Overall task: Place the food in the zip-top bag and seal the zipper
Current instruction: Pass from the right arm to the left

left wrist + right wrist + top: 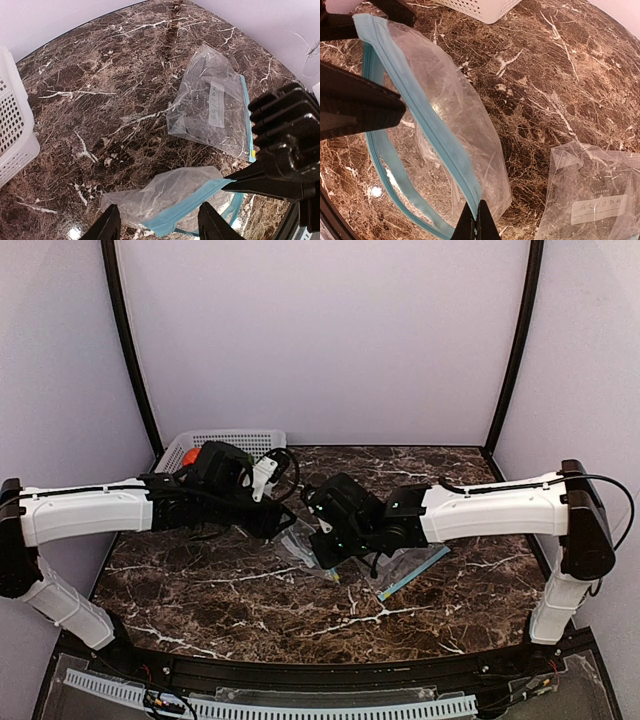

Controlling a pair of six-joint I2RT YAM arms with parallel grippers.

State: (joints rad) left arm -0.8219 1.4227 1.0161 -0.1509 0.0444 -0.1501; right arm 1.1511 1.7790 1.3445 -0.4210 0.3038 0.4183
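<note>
Clear zip-top bag [450, 110] unzipped, empty | right claw [476, 222] pinches it | left claw [160, 225] spread around it | food [190, 456] not inside yet

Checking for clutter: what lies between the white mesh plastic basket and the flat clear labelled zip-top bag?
Only bare brown marble tabletop separates the mesh basket and labelled bag, in the left wrist view.

Two zip-top bags [215, 110] [165, 197], one white basket [240, 438], one orange fruit [190, 456] showing.
</note>
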